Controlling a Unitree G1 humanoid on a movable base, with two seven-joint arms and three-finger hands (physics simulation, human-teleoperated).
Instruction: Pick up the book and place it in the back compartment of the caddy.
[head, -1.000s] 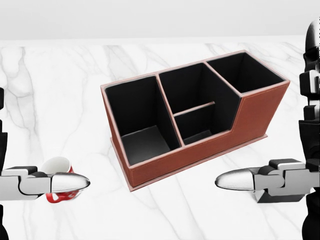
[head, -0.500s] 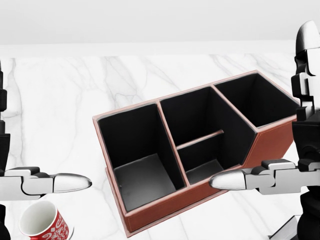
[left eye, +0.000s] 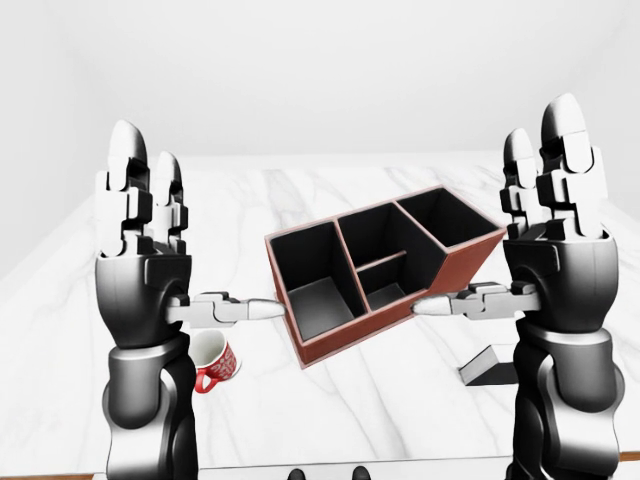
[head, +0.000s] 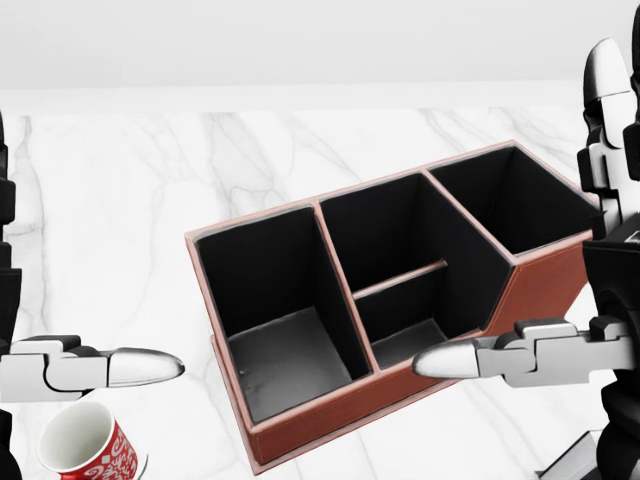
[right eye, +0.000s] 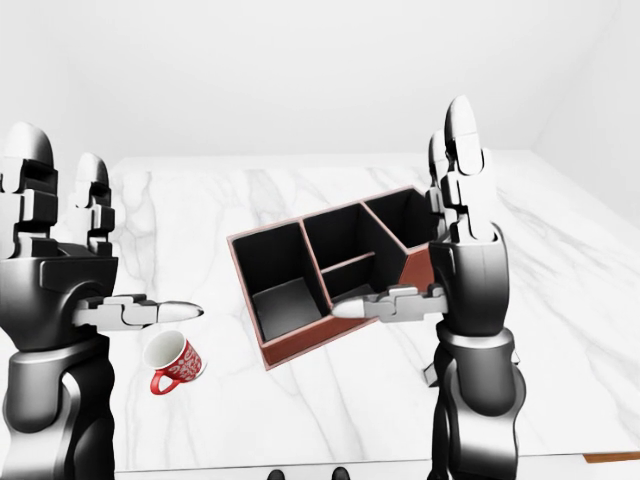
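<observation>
A white marble table (left eye: 330, 400) with grey veining fills the lower part of each view. Plain, pale grey-white walls (left eye: 320, 70) rise behind it, meeting at soft corners. Light is even and diffuse, with faint shadows

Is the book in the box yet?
Not yet. The brown leather caddy has empty black compartments. Both hands, left and right, are open and hold nothing. The dark book lies on the white marble table, so picking and placing remain.
</observation>
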